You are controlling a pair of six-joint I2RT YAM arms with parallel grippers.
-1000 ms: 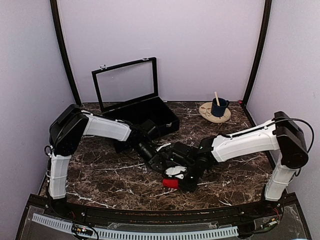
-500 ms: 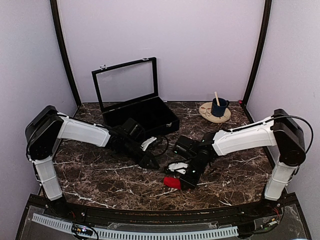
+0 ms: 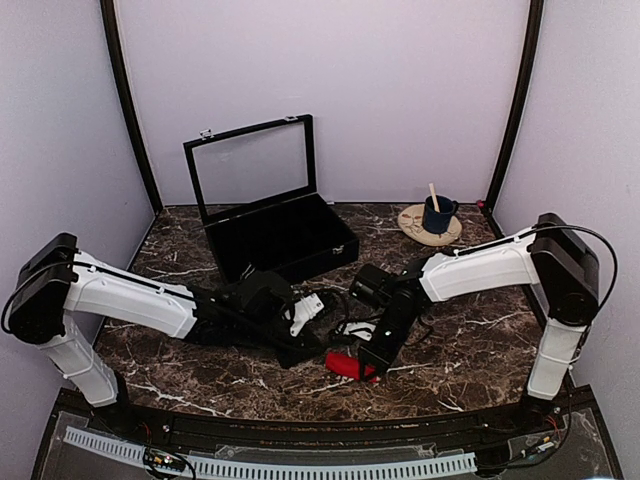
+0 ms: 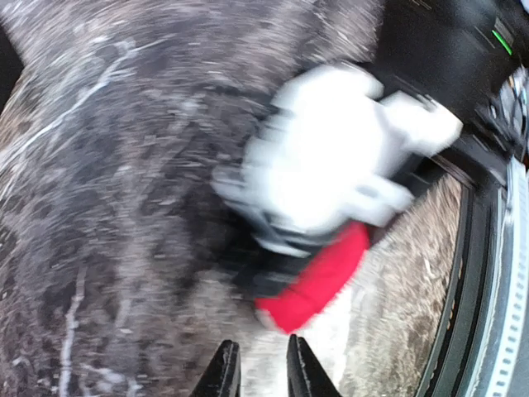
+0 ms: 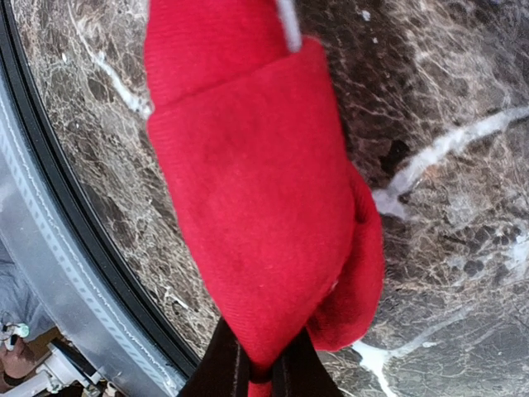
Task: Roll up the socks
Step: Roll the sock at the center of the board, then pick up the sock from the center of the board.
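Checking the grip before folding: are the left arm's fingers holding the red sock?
No, the left fingers sit empty, just short of the red sock.

Open black case (image 3: 285,236) at back, blue mug (image 3: 438,215) holding stick (image 3: 433,193) on round plate (image 3: 411,222), marble table (image 3: 200,372)

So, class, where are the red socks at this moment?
In the top view the socks lie near the table's front edge, just right of centre, pinched in the right tool, with the left tool close on their left.
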